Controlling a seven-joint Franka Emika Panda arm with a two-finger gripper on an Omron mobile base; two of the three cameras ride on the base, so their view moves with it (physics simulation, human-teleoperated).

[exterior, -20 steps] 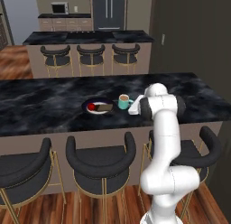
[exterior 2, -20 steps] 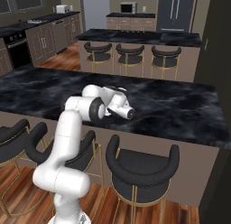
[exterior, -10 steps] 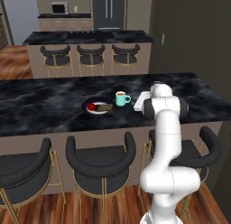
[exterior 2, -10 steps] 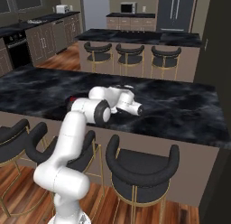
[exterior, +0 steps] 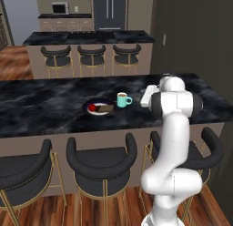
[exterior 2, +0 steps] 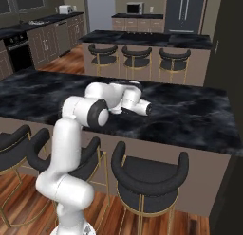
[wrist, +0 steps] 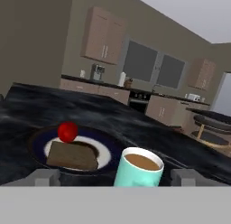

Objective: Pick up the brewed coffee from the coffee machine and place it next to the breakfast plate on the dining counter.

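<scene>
The teal mug of brewed coffee [exterior: 122,100] stands upright on the dining counter [exterior: 45,106], just right of the breakfast plate [exterior: 100,107] with its red item and brown piece. My gripper [exterior: 143,98] hovers a short way to the mug's right, open and holding nothing. In the hand view the mug [wrist: 137,171] sits between my spread fingertips [wrist: 45,177] with a gap on each side, and the plate [wrist: 72,148] lies beside it. A boxy grey machine [wrist: 96,72] on the far kitchen counter may be the coffee machine. In the right base view my arm hides mug and plate; the gripper [exterior 2: 146,108] hangs over the counter [exterior 2: 190,111].
Black gold-legged stools [exterior: 102,163] line the near side of the dining counter. A second black-topped island with stools [exterior: 91,54] stands behind it. A dark wall [exterior: 195,33] rises at the right.
My gripper has let go of the mug and drawn back to the right. The mug stays beside the plate.
</scene>
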